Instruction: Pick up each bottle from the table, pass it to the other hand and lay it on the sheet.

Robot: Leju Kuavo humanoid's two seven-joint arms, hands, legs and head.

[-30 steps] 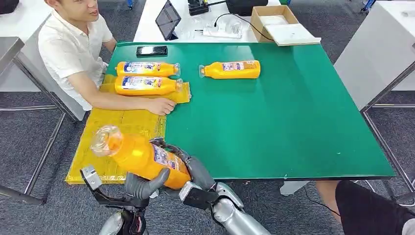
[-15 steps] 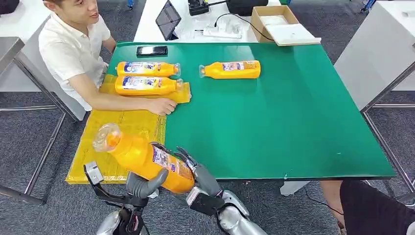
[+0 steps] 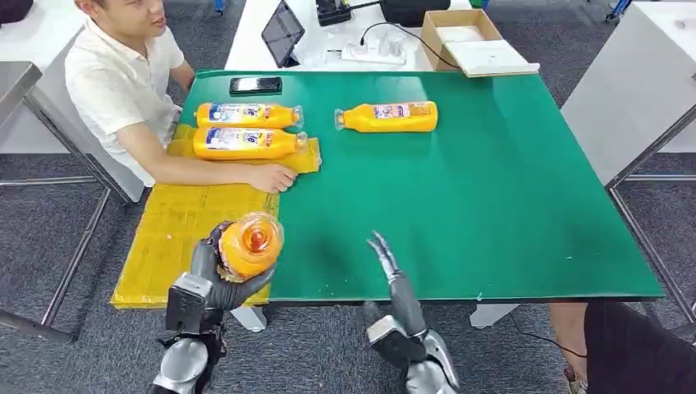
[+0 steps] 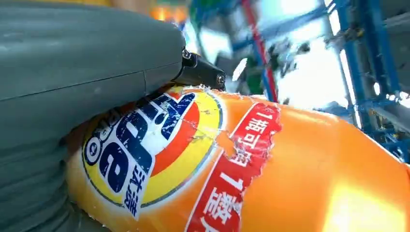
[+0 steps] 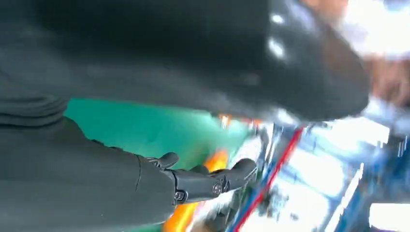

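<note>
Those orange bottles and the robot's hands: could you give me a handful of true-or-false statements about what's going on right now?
1. The left hand holds an orange bottle. True.
2. The right hand also grips that bottle. False: it is apart from it, fingers spread, holding nothing.
3. Three bottles lie on the yellow sheet. False: two lie at the sheet's far end, one behind the other.
4. One bottle lies on the bare green table, off the sheet. True.
5. The seated person's hand rests on a bottle. False: it rests at the sheet's edge, just in front of the two bottles.
</note>
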